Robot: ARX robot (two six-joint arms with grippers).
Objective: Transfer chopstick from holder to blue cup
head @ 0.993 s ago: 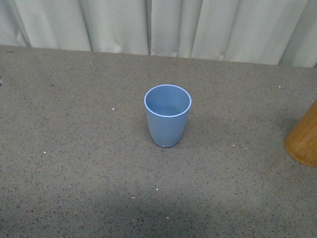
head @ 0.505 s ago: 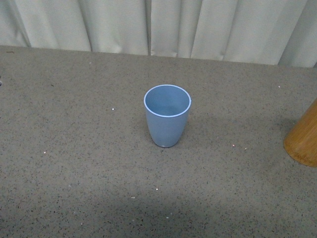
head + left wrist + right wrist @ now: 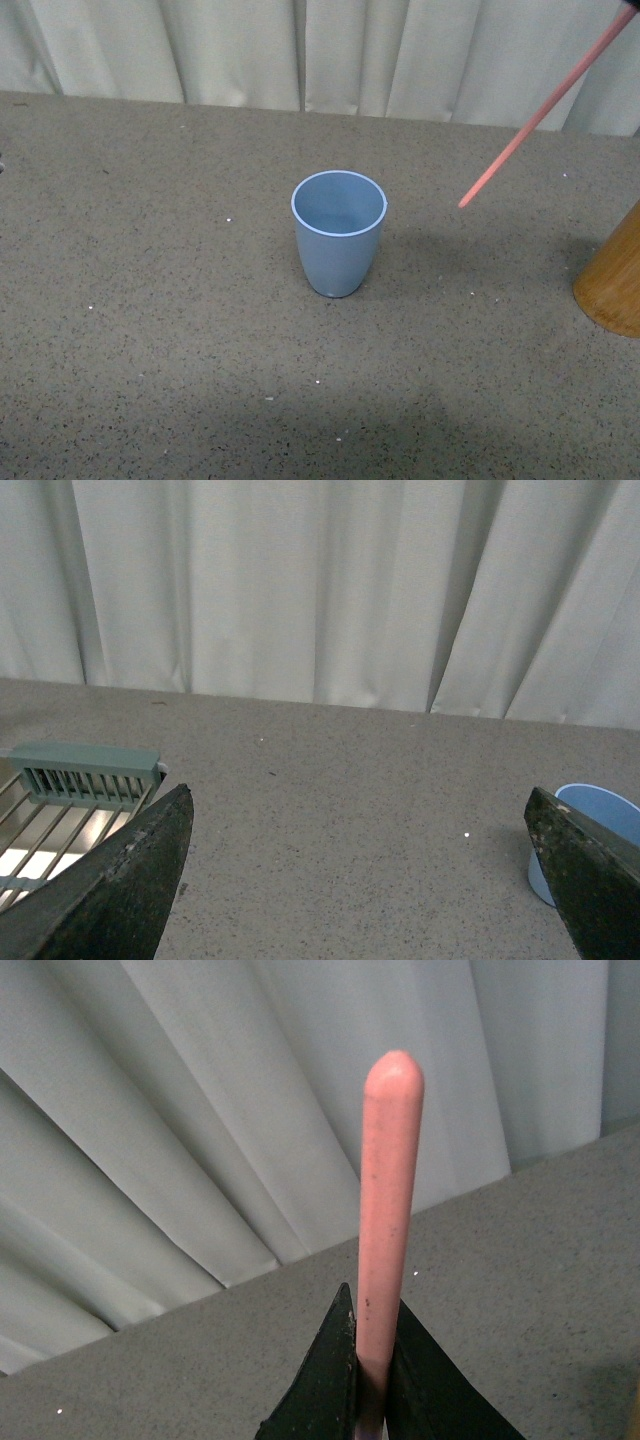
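Note:
The light-blue cup (image 3: 338, 232) stands upright and empty in the middle of the grey table; its edge also shows in the left wrist view as the blue cup (image 3: 600, 815). A salmon-red chopstick (image 3: 545, 110) slants down from the upper right corner of the front view, its tip in the air to the right of the cup. My right gripper (image 3: 372, 1360) is shut on the chopstick (image 3: 388, 1210), which sticks out past the fingertips. The orange-brown holder (image 3: 612, 275) stands at the right edge. My left gripper (image 3: 360, 880) is open over bare table, left of the cup.
A pale curtain (image 3: 320, 50) hangs along the table's far edge. A green-framed wire rack (image 3: 70, 790) lies at the left, seen only in the left wrist view. Speckled grey tabletop (image 3: 150, 300) surrounds the cup.
The chopstick has come into the front view from the upper right, hanging above the table between holder and cup. Cup and holder have stayed put.

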